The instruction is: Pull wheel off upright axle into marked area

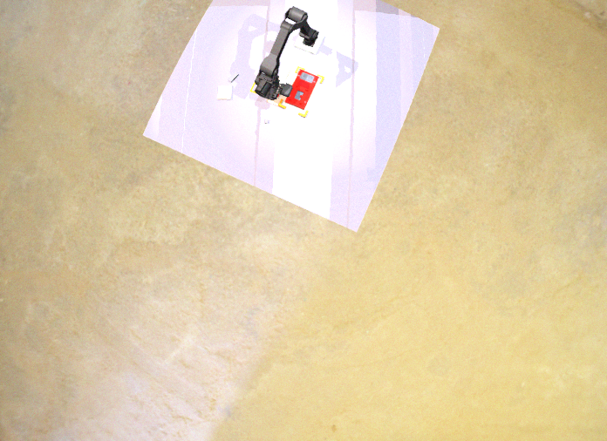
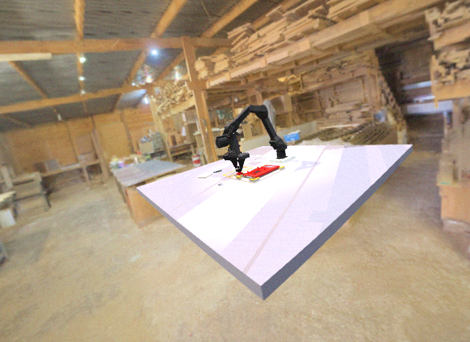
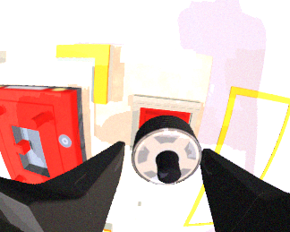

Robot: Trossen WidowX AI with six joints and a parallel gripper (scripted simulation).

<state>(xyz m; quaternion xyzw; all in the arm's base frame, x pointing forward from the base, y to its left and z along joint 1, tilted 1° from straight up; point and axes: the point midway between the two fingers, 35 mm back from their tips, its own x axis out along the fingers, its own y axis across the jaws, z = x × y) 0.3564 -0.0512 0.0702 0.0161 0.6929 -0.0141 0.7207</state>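
The arm (image 2: 250, 121) is dark throughout, near black in the exterior view and charcoal grey from above, with a matte finish. Its links are slim, boxy beams joined by rounded, drum-like joint housings; the largest rounded housing (image 1: 296, 15) caps one end of the long link. The base (image 2: 279, 153) is a short, chunky block. The tool (image 3: 163, 176) has two black fingers that are broad, faceted wedges narrowing to blunt points, with flat angular faces catching a little grey light. Screws, cables or markings are too small to make out.
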